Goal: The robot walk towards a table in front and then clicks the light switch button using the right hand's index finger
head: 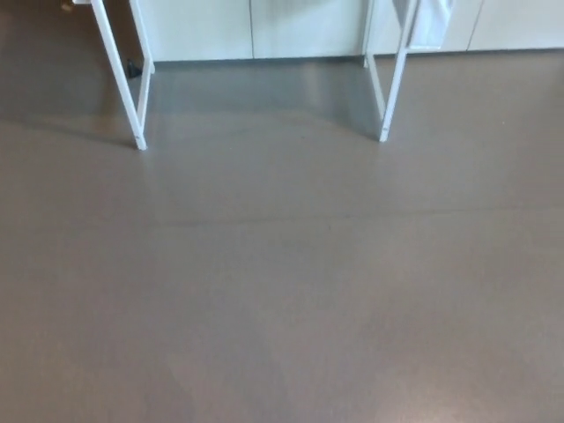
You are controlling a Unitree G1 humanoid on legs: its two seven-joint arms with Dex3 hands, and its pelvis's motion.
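Head view, pointed down at floor. Going L to R:

- Upper L: white slanted table leg point(123, 75), foot planted on floor. A 2nd white strut runs just beside it, joining near the foot. Small dark item at the wall base just R of this leg, too small to ID.
- Centre top: white wall panels point(251, 26) w/ vertical seams, meeting floor along a straight edge.
- Upper R: 2nd white table leg point(394, 79), also slanted, foot on floor. Something white hangs near its top, cut by frame edge.
- Rest of frame: plain grey-brown floor point(282, 291), faint horizontal seam across the middle, soft shadow between the 2 legs.

Tabletop above frame; light switch button not visible. Neither hand shows, so finger state can't be told.
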